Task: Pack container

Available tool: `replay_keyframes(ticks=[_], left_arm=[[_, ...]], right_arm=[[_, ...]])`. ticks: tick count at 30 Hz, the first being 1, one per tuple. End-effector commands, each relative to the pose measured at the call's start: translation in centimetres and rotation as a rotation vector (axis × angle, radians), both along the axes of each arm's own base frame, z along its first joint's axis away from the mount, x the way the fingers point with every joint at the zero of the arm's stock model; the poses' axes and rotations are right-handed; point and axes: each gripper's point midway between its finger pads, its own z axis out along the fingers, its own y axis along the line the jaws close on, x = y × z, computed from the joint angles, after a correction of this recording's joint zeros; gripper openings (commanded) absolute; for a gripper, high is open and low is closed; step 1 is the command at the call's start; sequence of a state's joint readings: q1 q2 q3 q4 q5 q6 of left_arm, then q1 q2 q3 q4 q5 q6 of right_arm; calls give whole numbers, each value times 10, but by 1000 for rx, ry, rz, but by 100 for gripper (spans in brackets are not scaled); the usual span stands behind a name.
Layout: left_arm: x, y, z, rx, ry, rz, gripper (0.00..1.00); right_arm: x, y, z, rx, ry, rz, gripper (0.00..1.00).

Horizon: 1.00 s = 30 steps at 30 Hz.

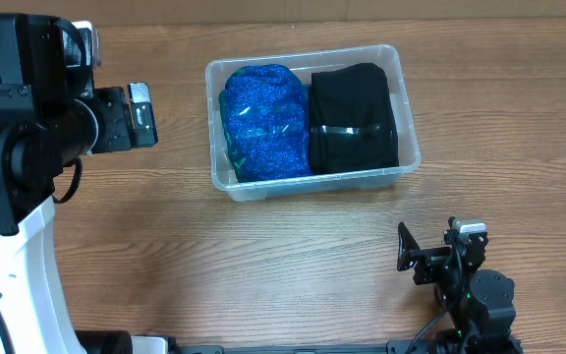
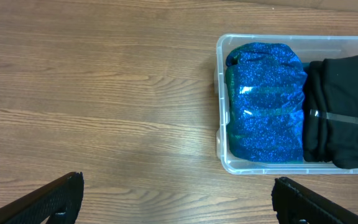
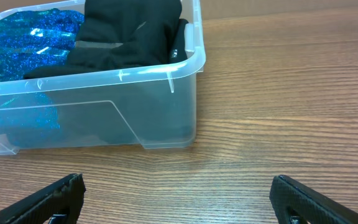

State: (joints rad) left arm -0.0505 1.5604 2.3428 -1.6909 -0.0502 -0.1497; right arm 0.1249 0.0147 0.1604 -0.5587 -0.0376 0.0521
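The clear plastic container [image 1: 312, 184] stands at the middle back of the wooden table. Inside it, a folded glittery blue garment [image 1: 261, 123] lies on the left and a folded black garment [image 1: 352, 118] on the right, side by side. My left gripper [image 1: 145, 116] is open and empty, to the left of the container and apart from it. My right gripper [image 1: 428, 242] is open and empty, in front of the container's right end. The left wrist view shows the container [image 2: 219, 93], the blue garment [image 2: 266, 102] and the black garment [image 2: 344, 112] beyond the open left gripper [image 2: 179, 199]. The right wrist view shows the container's wall [image 3: 154, 115] beyond the open right gripper [image 3: 178, 199].
The left arm's large black and white body [image 1: 18, 128] fills the left edge. The right arm's base [image 1: 480, 300] sits at the front right. Bare wood lies around the container.
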Motion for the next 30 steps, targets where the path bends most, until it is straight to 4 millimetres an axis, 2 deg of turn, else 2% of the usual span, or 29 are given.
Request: replay_keyframes(ticks=[1, 15, 22, 24, 27, 28, 30], left_arm=[[1, 1, 0, 4, -2, 8, 100], [0, 0, 1, 4, -6, 4, 100], [-27, 2, 21, 0, -81, 5, 100], [-38, 3, 21, 1, -84, 4, 100], [-26, 7, 29, 23, -230, 11, 100], [-19, 6, 27, 17, -286, 9, 100], [-12, 5, 9, 11, -352, 8, 100]], right_arm=[[0, 0, -2, 5, -4, -2, 100], [0, 0, -2, 5, -4, -2, 100], [0, 0, -2, 5, -4, -2, 100], [0, 0, -2, 5, -4, -2, 100], [0, 0, -2, 5, -4, -2, 100], [0, 0, -2, 5, -4, -2, 100], [0, 0, -2, 5, -4, -2, 100]])
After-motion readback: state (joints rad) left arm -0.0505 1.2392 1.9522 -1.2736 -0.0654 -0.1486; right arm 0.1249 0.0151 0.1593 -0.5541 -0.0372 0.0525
